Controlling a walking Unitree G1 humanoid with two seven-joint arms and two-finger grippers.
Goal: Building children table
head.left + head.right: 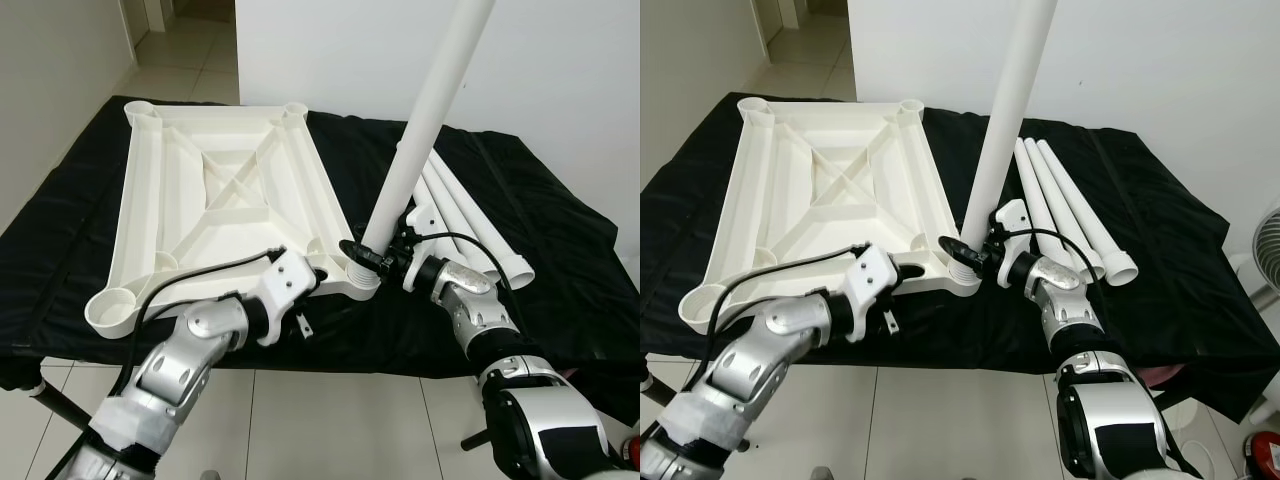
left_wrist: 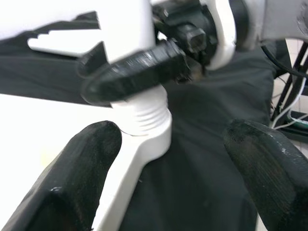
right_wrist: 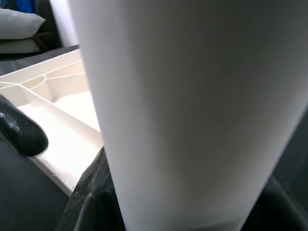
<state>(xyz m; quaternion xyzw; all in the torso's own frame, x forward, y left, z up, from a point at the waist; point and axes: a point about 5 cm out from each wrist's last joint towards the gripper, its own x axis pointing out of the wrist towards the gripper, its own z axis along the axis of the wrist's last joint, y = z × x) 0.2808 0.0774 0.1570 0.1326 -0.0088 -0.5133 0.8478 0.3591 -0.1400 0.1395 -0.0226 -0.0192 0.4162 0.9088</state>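
This looks like a room in a home. The floor (image 1: 330, 410) has pale square tiles, and the walls (image 1: 560, 60) are plain white. Beyond the jaws, an open doorway (image 1: 190, 40) leads to another tiled room. A black sheet (image 1: 560, 250) covers the desk under the jaws, which carries white plastic furniture parts. Far to the right stands a white fan (image 1: 1265, 250), a usual thing in a house.

– What colours do you see there?
– Your tabletop (image 1: 215, 200) is plain white, and so are the upright leg (image 1: 425, 120) and spare legs (image 1: 470, 225). The cloth (image 1: 560, 250) beneath is black; your gripper fingers (image 2: 82, 178) are black too.
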